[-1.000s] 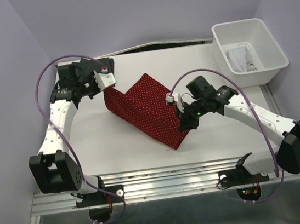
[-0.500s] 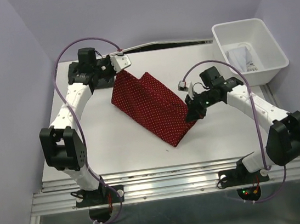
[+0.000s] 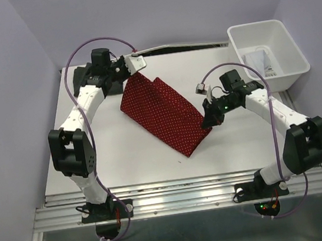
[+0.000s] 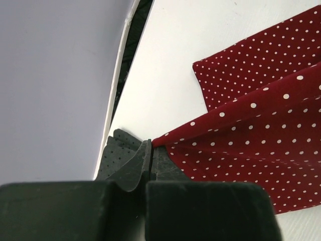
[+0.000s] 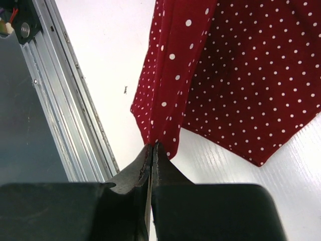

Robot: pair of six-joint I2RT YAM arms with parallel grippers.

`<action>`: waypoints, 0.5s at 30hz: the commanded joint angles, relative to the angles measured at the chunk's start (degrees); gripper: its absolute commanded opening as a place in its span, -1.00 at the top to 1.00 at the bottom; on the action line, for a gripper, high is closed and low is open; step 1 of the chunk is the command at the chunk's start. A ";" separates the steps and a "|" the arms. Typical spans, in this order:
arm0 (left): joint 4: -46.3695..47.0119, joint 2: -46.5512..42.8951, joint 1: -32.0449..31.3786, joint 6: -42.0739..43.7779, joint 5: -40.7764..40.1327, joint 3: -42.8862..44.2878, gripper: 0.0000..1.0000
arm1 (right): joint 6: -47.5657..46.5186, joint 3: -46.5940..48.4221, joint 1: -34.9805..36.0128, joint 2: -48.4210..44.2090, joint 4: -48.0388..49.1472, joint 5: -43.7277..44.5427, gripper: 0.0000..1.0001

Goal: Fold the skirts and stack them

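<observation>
Currently, the red cloth skirt with tiny white dots (image 3: pixel 163 117) is hanging stretched between both arms over the middle of the white tabletop (image 3: pixel 124 155). The left end effector (image 3: pixel 132 75) is pinching the skirt's far-left corner; in the left wrist view its dark textured fingers (image 4: pixel 131 159) are pressing flat together on a small gather of dotted fabric, with no gap showing between them. The right end effector (image 3: pixel 208 121) is gripping the opposite, near-right corner, and the right wrist view shows those jaws likewise clamping shut on a folded edge of the same skirt.

Between the two grips the upper edge is running as a taut ridge from far left to near right. Fabric is draping down on either side of it, tent-like, and the lower part is resting on the tabletop. The near point of the skirt is lying close to the silver metal rail (image 3: pixel 182 192) at the tabletop's near edge.

Well apart, at the far right, a white rectangular plastic bin (image 3: pixel 294 49) is sitting beside the tabletop, and a plain white cloth (image 3: pixel 256 61) is lying crumpled inside it.
</observation>
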 commanded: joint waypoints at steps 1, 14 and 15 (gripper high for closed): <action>4.11 0.93 -1.20 -0.52 -0.86 4.37 1.00 | -0.80 -0.22 -0.98 0.17 -0.87 -2.20 0.99; 4.37 6.82 -2.69 -0.07 -3.41 8.76 1.00 | -1.68 -3.12 -3.88 2.62 -0.96 -2.73 0.99; 4.37 7.43 -2.87 -0.16 -3.58 9.20 1.00 | -1.68 -3.21 -3.88 3.06 -0.87 -2.55 0.99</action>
